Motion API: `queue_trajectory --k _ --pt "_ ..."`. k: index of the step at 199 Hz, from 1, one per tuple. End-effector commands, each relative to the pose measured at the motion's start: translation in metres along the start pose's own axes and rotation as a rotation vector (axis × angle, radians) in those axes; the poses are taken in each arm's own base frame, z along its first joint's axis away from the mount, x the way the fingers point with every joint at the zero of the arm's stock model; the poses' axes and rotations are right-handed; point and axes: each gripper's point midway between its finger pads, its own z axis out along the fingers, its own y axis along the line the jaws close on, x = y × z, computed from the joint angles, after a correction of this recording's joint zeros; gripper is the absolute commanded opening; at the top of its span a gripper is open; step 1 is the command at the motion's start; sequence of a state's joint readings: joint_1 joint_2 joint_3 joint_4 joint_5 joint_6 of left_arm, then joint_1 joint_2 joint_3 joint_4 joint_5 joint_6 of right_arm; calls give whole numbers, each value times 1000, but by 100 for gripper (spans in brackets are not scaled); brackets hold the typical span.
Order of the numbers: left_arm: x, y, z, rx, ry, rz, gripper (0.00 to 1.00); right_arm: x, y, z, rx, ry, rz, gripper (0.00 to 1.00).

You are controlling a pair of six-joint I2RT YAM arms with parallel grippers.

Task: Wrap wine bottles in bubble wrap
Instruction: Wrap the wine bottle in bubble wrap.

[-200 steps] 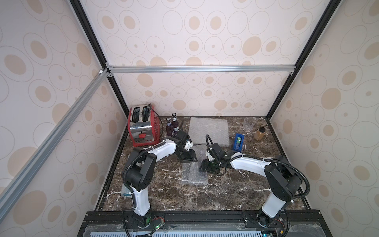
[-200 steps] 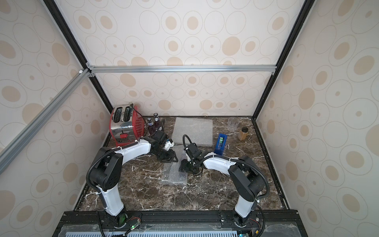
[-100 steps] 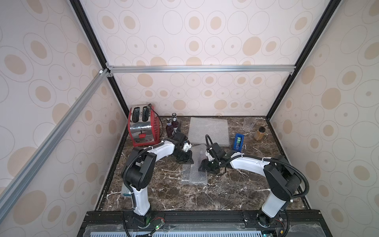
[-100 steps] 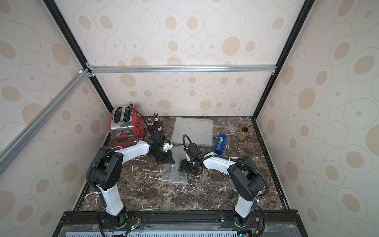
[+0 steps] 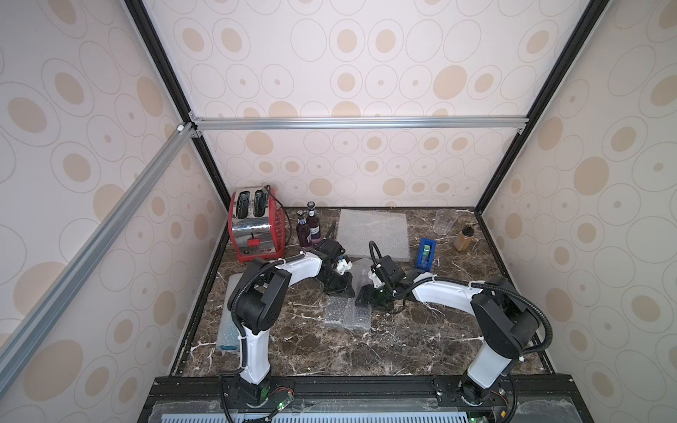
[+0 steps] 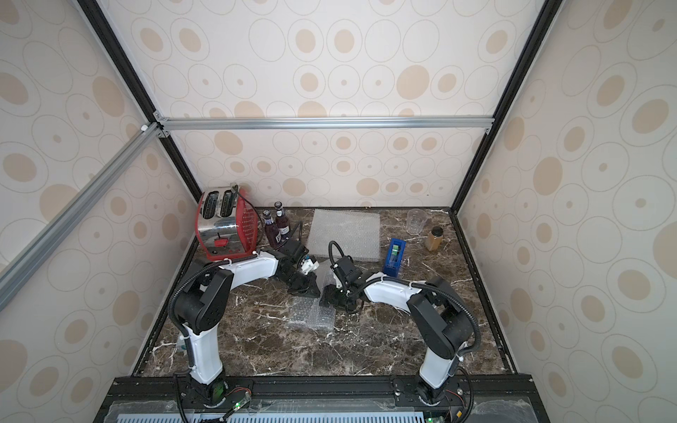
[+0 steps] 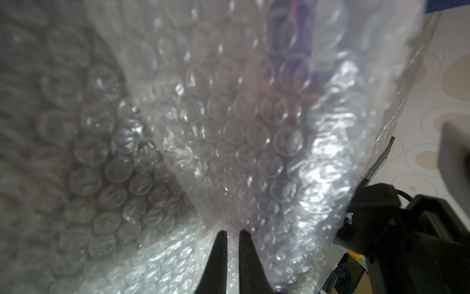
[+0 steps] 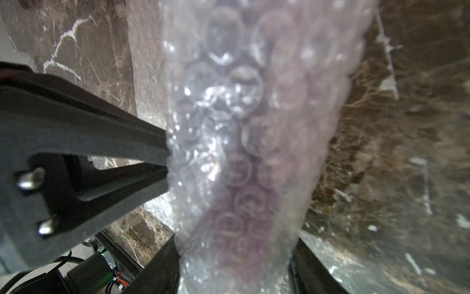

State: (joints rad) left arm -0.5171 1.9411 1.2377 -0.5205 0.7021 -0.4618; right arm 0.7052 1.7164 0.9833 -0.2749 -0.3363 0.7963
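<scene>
Far left: a roll [image 5: 228,315] of wrap lies along the counter [image 5: 421,340] edge, with blue at its near end. Red toaster [image 5: 256,227] in the back-left corner, and two purple bottles [image 5: 304,234] stand upright just beside it, unwrapped. The left tool [image 7: 232,232] has its fingers [image 7: 220,257] all but together, pinching the wrap [image 7: 229,127] at their tips (the right wrist view shows the same pinch from the side). The wrapped bottle [image 8: 241,152] is mid-counter between the two tools, purple tint showing through the bubbles. A loose sheet [image 5: 346,313] lies on the counter just in front of it. The right tool [image 8: 234,247] has its jaws wide, one finger on each side of the wrapped bottle, both against the wrap: clamped on it. Back centre: a flat sheet [image 5: 373,230]. Then tape dispenser [image 5: 425,252], cup [image 5: 445,221] and brown jar [image 5: 462,238], all apart from the tools.
</scene>
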Motion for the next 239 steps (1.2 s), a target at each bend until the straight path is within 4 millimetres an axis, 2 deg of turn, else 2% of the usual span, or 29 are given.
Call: queue_trajectory --k 1,35,59,119,187,219,239 --pt "-4 -23 -3 49 7 36 11 6 -15 -7 51 11 15 65" --pt "-1 -16 3 30 18 22 11 3 -18 -16 63 -1 11 67" --pt "-3 -21 1 42 14 26 9 2 -19 -20 47 -11 21 68" --pt "1 -16 10 39 33 17 0 2 -20 -16 34 -4 29 66" --pt "0 -12 14 16 50 15 0 0 -12 -21 6 -3 13 63" --pt "2 -9 20 25 59 0 0 0 -10 -16 -9 6 4 58" --pt "1 -11 16 19 57 13 0 -1 -7 -12 -27 12 15 55"
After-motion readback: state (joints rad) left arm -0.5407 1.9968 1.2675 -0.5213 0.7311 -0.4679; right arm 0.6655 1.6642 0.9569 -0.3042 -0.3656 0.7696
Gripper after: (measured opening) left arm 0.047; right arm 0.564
